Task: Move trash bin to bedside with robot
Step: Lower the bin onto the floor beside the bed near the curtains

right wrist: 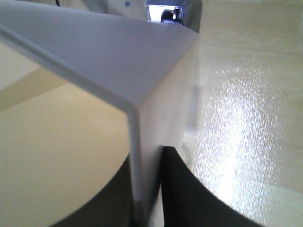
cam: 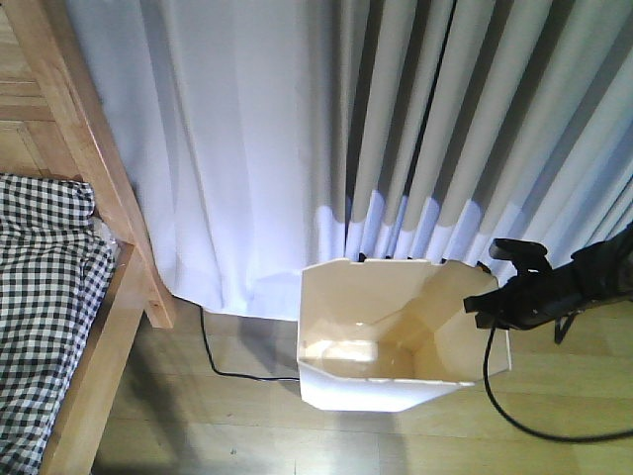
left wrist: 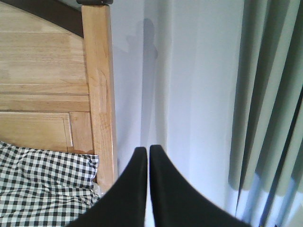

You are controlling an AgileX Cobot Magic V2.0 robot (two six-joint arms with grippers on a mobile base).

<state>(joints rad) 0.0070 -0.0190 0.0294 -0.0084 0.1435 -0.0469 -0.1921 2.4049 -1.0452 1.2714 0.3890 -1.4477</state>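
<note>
Front view: white, flat-sided plastic trash bin point(cam: 356, 394) stands left of the black right pincer point(cam: 492, 297) at its rim; checked bed point(cam: 49, 297) further left. Left wrist view: left pincer point(left wrist: 148, 150) pressed together, wooden bedpost point(left wrist: 99, 94) up-left. Right wrist view: right pincer point(right wrist: 146, 161) pinches the bin's smooth thin wall.

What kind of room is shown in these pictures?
Most likely a bedroom: a wooden-framed bed with a checked cover, long curtains reaching the wood-look floor, and a white trash bin in front of them.
</note>
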